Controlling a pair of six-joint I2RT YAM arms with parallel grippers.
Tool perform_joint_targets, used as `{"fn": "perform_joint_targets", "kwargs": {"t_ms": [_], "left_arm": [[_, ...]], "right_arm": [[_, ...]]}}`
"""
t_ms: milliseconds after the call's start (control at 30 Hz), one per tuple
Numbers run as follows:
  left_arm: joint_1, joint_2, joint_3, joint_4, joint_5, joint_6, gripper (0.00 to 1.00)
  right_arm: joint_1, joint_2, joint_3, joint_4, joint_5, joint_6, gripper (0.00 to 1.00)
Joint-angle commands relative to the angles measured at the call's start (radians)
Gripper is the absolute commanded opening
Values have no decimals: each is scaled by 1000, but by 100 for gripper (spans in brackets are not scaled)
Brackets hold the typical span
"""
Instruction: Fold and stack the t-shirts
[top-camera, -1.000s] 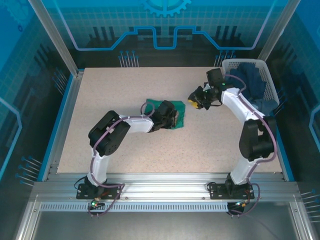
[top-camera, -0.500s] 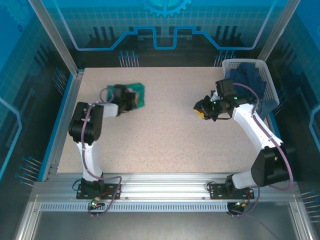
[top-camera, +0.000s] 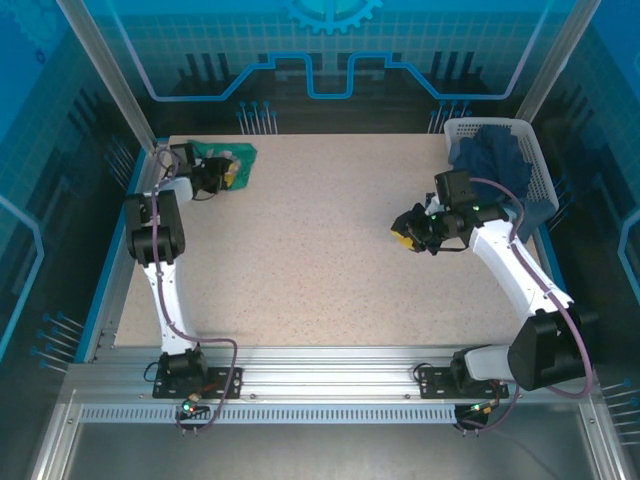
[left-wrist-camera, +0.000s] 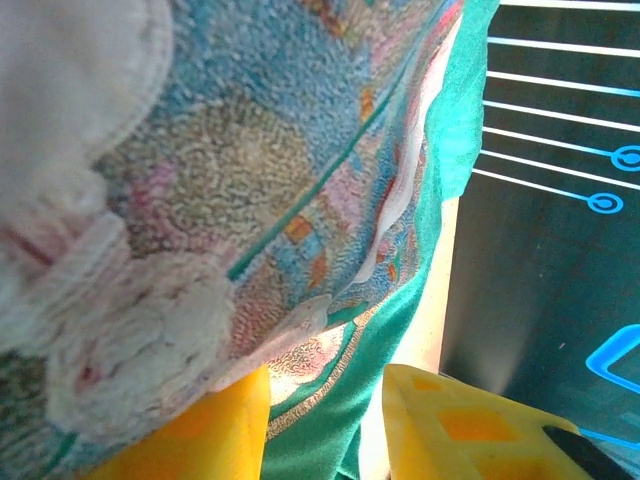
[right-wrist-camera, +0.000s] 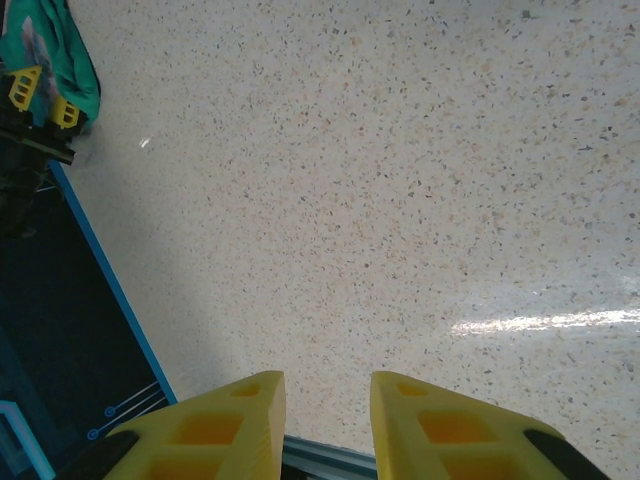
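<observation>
scene: speckled beige table (top-camera: 320, 260) inside a blue-lit enclosure (top-camera: 320, 60), arm bases at 6 o'clock
teal t-shirt: teal t-shirt (top-camera: 232, 158) is a compact bundle at the table's 10–11 o'clock corner, just beside the edge. Print faces the left wrist camera. Can't tell how neat the fold is.
left fingers: left fingers (left-wrist-camera: 215, 430) stand apart at the teal cloth, with cloth draped over one finger
left arm: left arm (top-camera: 150, 230) is stretched far out toward that corner
right fingers: right fingers (right-wrist-camera: 215, 425) are narrowly spread with nothing between them, hovering over bare table around 3 o'clock
navy t-shirts: navy t-shirts (top-camera: 495, 155) are heaped in the white lattice basket (top-camera: 450, 132) at 1–2 o'clock, none on the table
step (my read): parking the teal shirt as the stack base; navy ones not yet started
risk 1: the bundle is close to the edge, so a drag outward could tip cloth off the table
risk 2: cloth draped over a finger may snag on retreat and pull the fold open
risk 3: the arm is near full reach, so placement control is likely poor
risk 4: a corner stack is awkward for the right arm to reach
</observation>
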Motion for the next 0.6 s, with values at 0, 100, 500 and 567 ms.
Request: {"fn": "perform_joint_targets", "kwargs": {"t_ms": [0,100,500,567], "left_arm": [[-5,38,42,-107,49,22,39],[-6,-14,41,-75,47,-23,45],[-70,-547,-113,-174,-109,28,99],[-109,-676,-143,-335,-207,156,99]], "right_arm": [[-14,16,23,-21,-1,-4,29],[-8,26,40,-18,-3,-9,29],[21,-122,53,234,84,-137,66],[18,-161,61,249,122,-137,94]]}}
